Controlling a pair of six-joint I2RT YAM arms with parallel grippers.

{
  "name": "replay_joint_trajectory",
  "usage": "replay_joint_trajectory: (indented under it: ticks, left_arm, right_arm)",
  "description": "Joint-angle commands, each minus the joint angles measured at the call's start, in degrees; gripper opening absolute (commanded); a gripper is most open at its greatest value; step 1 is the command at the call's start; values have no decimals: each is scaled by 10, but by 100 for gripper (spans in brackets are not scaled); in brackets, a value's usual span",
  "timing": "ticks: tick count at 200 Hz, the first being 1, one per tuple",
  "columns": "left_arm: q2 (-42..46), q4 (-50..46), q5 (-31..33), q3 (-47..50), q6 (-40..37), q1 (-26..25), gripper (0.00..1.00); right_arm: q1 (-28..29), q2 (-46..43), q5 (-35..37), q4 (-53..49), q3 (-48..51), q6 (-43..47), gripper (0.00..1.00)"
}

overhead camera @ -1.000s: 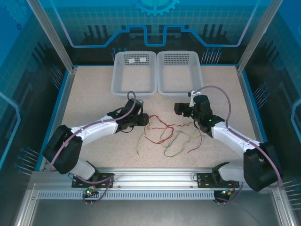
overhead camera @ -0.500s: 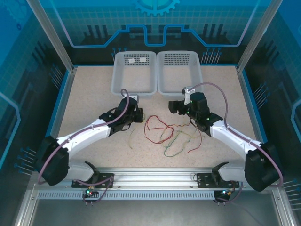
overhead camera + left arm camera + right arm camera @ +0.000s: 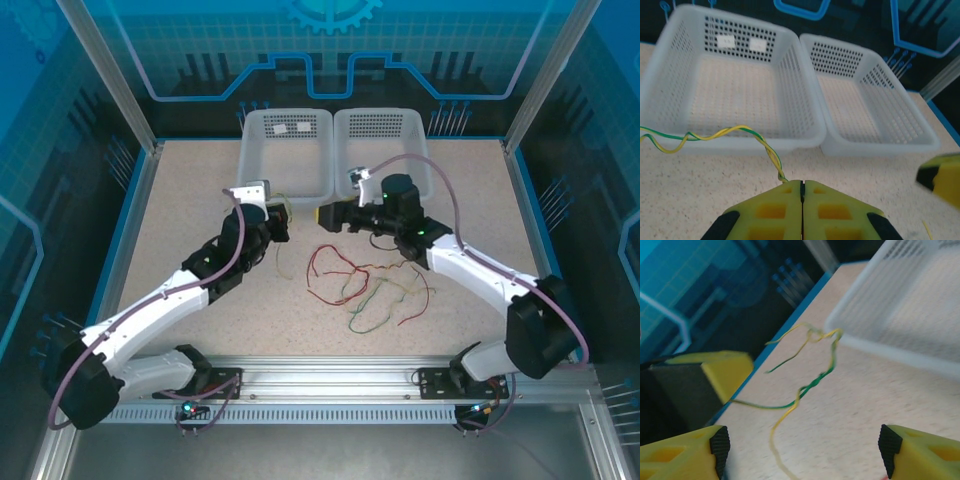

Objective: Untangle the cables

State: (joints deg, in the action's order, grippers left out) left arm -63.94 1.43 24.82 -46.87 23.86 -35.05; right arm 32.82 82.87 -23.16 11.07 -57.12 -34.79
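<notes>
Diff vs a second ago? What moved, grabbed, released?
Left gripper, shut on the twisted yellow-green wire, drew it away from the tangled red wires toward the white perforated plastic baskets. Right gripper, open, swung left toward them too. Red wires and baskets roughly stayed put.

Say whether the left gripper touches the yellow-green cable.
Touching. The left wrist view shows the yellow-green cable ending in the left gripper's shut fingertips.

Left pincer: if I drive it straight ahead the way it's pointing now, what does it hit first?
Most likely the near wall of the left basket, close to its right corner. The left pincer, shut on the yellow-green cable, points at it.
</notes>
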Motion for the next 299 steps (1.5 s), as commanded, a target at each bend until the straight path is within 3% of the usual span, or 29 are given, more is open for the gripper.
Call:
replay_joint_trajectory:
  ticks: [1, 45, 78, 92, 119, 145, 166, 202, 234, 263, 299]
  left_arm:
    - [9, 54, 38, 8, -19, -4, 0]
    - [-2, 64, 32, 12, -11, -4, 0]
    - [4, 70, 32, 22, 6, -4, 0]
    - [7, 77, 26, 30, 12, -4, 0]
    - [18, 79, 27, 42, 30, -4, 0]
    - [30, 80, 21, 52, 37, -4, 0]
    - [40, 83, 24, 61, 35, -4, 0]
    - [56, 75, 42, 71, 37, -2, 0]
    - [80, 59, 24, 76, 42, 27, 0]
    - [98, 57, -30, 96, 55, 76, 0]
    - [114, 77, -42, 126, 18, 97, 0]
  right_arm:
    - [36, 42, -51, -3, -27, -76, 81]
    - [76, 129, -26, -32, -91, -88, 79]
    - [88, 180, -14, -29, -120, -91, 72]
    - [88, 194, -1, -15, -122, -92, 64]
    - [88, 212, 29, 14, -122, -96, 61]
    - [89, 216, 48, 55, -112, -102, 42]
    - [86, 213, 57, 75, -104, -103, 17]
    - [85, 191, 82, 48, -99, -76, 1]
    - [72, 153, 120, -5, -83, -38, 0]
    - [40, 123, 117, -23, -61, -32, 0]
    - [12, 72, 124, -46, -41, -11, 0]
